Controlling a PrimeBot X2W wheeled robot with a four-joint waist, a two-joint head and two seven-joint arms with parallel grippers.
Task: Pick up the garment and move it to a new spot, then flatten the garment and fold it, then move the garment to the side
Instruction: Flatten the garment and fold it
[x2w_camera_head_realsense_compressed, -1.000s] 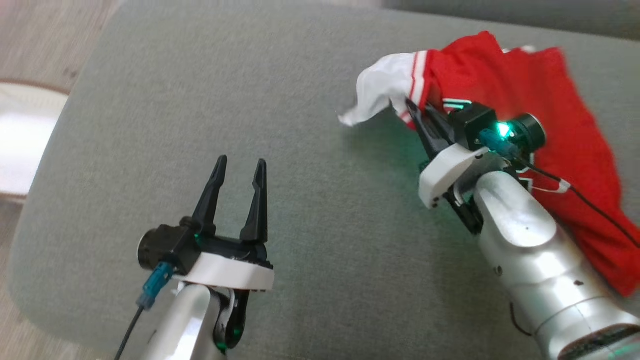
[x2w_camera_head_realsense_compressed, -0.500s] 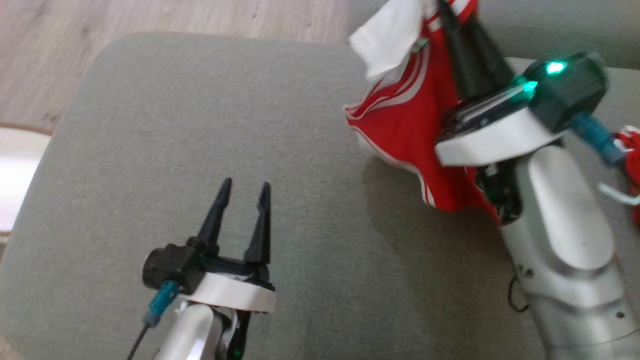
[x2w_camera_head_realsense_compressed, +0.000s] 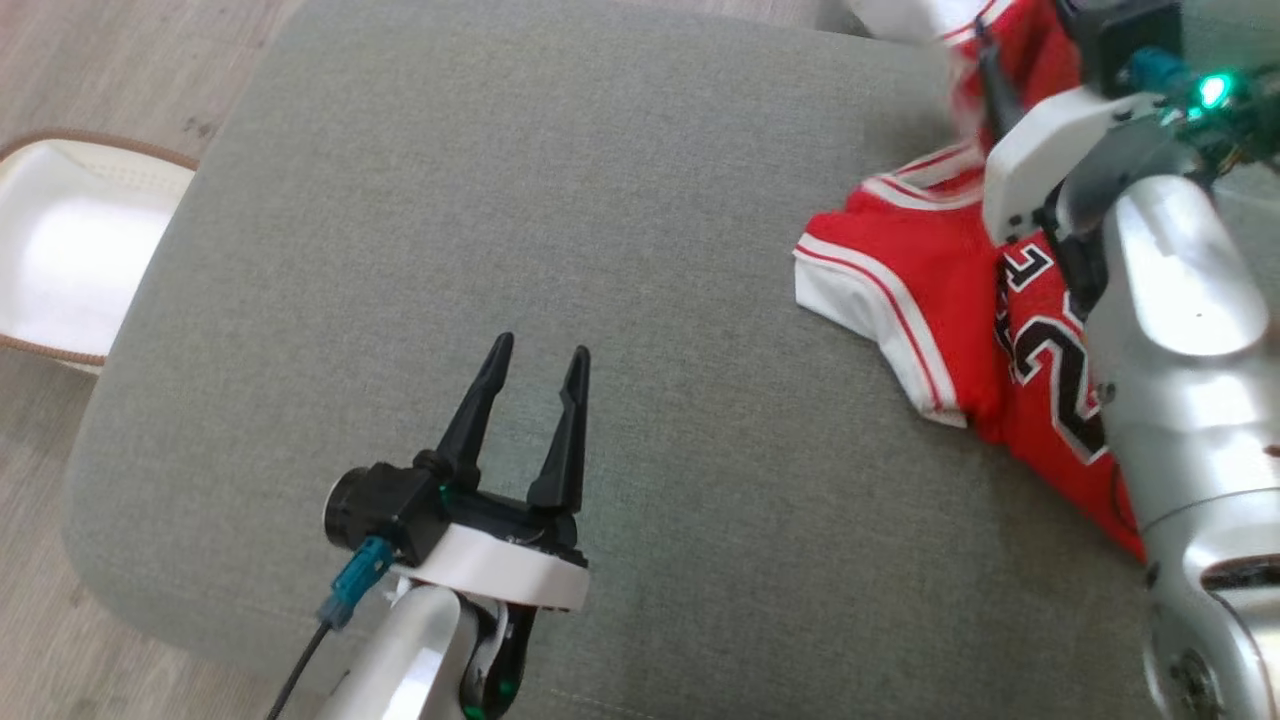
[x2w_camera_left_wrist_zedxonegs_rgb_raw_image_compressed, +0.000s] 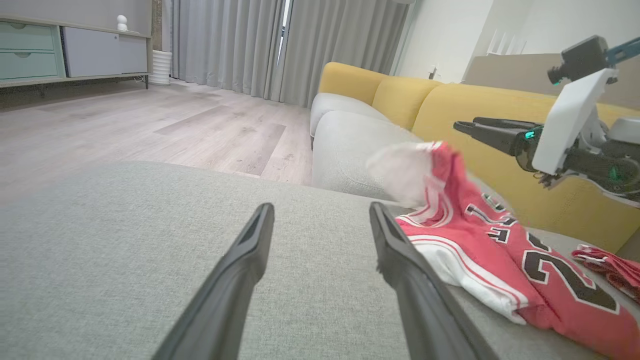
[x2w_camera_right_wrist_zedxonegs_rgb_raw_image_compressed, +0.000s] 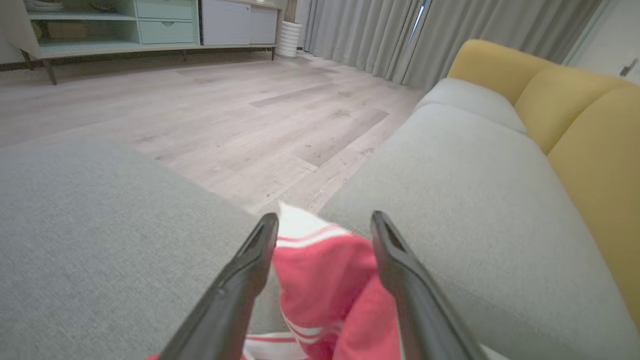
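On cushion (x2w_camera_head_realsense_compressed: 500, 200), right side: jersey (x2w_camera_head_realsense_compressed: 900, 290) lying in a heap. Right end effector (x2w_camera_right_wrist_zedxonegs_rgb_raw_image_compressed: 322, 222) apart just above, left end effector (x2w_camera_head_realsense_compressed: 540, 350) apart, well clear. Could snag on fingers (x2w_camera_right_wrist_zedxonegs_rgb_raw_image_compressed: 250, 270) and drag off edge.

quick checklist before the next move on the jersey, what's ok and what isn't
1. Right gripper open, off the jersey: ok.
2. Left gripper open, empty: ok.
3. Jersey lying on the cushion: ok.
4. Jersey settled: cannot tell, its white end is blurred.
5. Jersey flat: not ok, bunched and creased.
6. Bare cushion beside the jersey for spreading: ok.
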